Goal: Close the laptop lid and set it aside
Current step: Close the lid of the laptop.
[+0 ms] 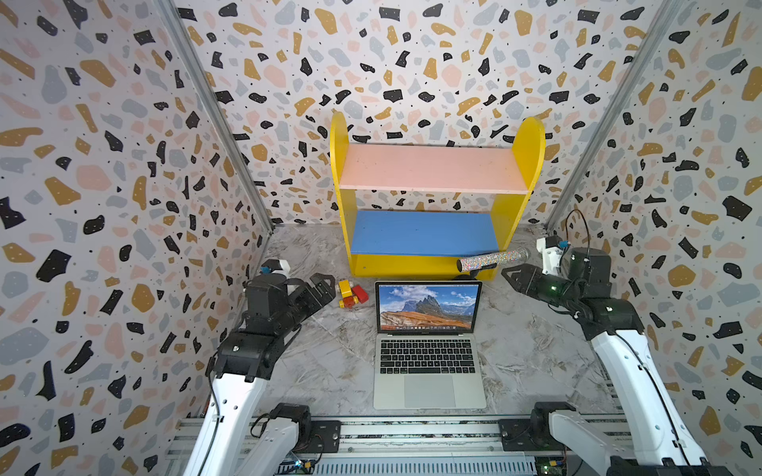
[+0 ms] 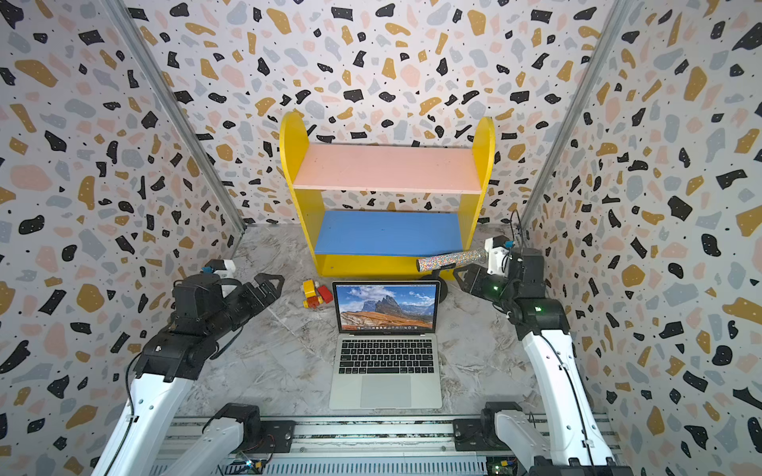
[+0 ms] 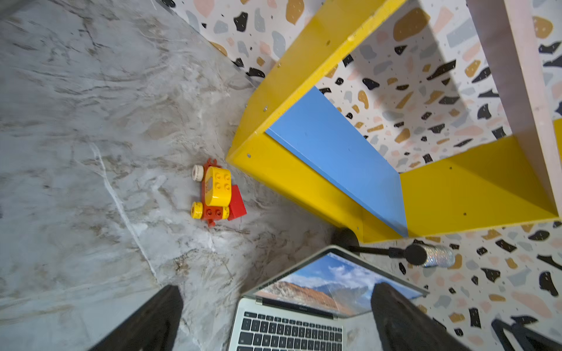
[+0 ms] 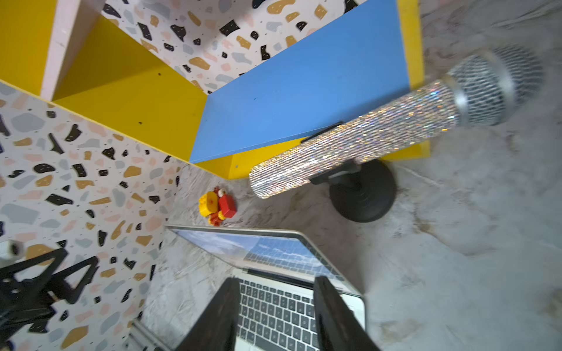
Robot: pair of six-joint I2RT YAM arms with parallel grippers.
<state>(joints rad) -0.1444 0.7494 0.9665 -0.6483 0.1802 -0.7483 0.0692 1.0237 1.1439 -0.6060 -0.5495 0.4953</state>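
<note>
The silver-grey laptop (image 1: pixel 429 389) (image 2: pixel 385 391) stands open in the middle of the marble table, keyboard toward the near edge. The laptop lid (image 1: pixel 429 307) (image 2: pixel 385 307) is upright and its screen shows a mountain landscape. My left gripper (image 1: pixel 322 285) (image 2: pixel 272 282) hovers left of the lid, open and empty. In the left wrist view its fingers (image 3: pixel 164 316) frame most of the laptop. My right gripper (image 1: pixel 511 275) (image 2: pixel 459 274) hangs right of the lid. Its fingers (image 4: pixel 222 313) stand a narrower gap apart, holding nothing.
A yellow shelf (image 1: pixel 505 222) with pink and blue boards stands against the back wall. A glittery microphone (image 1: pixel 492 259) (image 4: pixel 349 146) on a black round stand sits just behind the lid's right corner. A red-and-yellow brick toy (image 1: pixel 352 293) (image 3: pixel 217 191) lies left of the lid. Patterned walls enclose three sides.
</note>
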